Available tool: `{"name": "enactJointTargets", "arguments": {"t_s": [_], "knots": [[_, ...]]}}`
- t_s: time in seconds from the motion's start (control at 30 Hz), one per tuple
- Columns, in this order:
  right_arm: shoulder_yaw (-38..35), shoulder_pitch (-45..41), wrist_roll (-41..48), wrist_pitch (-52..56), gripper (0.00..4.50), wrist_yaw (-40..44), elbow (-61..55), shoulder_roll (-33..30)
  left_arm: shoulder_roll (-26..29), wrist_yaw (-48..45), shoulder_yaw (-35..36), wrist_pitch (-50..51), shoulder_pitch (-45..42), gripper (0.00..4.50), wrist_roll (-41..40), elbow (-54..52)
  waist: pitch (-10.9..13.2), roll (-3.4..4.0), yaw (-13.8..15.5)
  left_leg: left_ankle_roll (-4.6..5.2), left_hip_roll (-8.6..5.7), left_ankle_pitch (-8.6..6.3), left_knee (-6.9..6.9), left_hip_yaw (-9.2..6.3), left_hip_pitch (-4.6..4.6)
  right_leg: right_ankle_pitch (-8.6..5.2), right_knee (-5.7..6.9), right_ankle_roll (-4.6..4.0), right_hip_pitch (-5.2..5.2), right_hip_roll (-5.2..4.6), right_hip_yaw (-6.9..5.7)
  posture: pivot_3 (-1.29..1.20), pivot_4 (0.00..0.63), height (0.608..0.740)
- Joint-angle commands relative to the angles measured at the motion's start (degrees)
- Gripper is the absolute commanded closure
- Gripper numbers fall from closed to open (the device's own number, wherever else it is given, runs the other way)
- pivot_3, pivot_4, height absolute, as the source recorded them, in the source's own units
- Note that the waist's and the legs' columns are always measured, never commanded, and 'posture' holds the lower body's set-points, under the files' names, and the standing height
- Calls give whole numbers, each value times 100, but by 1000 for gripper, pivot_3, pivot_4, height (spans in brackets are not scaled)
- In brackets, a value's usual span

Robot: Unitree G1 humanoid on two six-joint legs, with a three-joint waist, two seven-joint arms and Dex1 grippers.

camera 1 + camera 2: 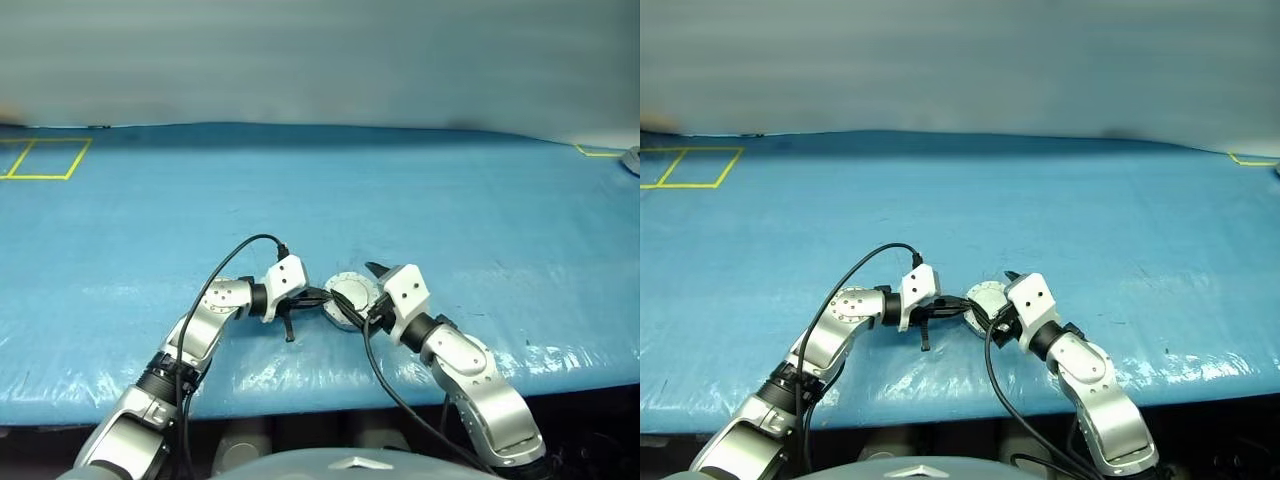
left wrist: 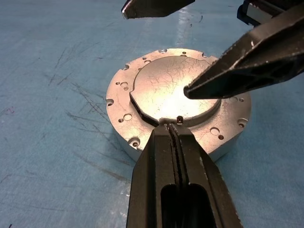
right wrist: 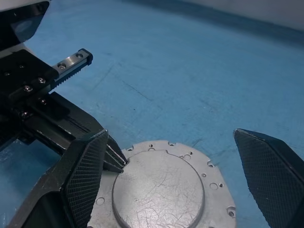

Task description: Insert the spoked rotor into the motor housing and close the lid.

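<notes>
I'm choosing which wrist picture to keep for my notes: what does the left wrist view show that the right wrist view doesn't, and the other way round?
Left wrist view: the shut left claw touching the rim of the lid, and the housing's side wall on the blue table.
Right wrist view: the right claw spread wide, one finger either side of the lid.
Both: the lid's smooth raised face, seated on the motor housing.

Blue plastic-sheeted table top (image 1: 420, 200), wrinkled and glossy along the near edge. Yellow tape rectangle outline (image 1: 45, 158) at 10 o'clock, far corner. Short yellow tape mark (image 1: 598, 153) at 2 o'clock. Pale grey wall (image 1: 320, 60) beyond.
</notes>
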Motion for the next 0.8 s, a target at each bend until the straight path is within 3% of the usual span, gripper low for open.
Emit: {"name": "enactJointTargets", "arguments": {"t_s": [0.03,0.1,0.27,0.4,0.8], "knots": [[-752,255,1259,690,38,-6,-410,268,83,13,-221,124,141,4500,310,310,3,3,9,0,0,0,0,0,-1,0,0,0,0,0,0,0,150,740],[-1425,452,2669,1523,38,-58,-377,494,91,4,-185,99,160,4500,268,294,4,2,15,0,3,0,0,-3,-3,1,0,-2,4,-2,0,0,150,740],[-2424,689,4697,2577,38,-231,0,496,97,-68,-101,25,205,4500,147,234,27,9,-1,1,26,0,1,1,-3,14,2,-22,7,-11,0,0,150,740],[-2242,685,4678,2899,38,-314,317,289,95,-45,-115,2,214,4500,209,244,31,13,-6,1,10,0,-2,2,-10,12,1,-21,4,-10,0,0,150,740],[-1956,300,4722,2858,38,-198,1146,591,134,-57,-108,53,193,4500,219,206,34,11,-30,1,6,0,-3,-5,-7,-1,-2,1,-1,-4,-5,0,150,740]]}}
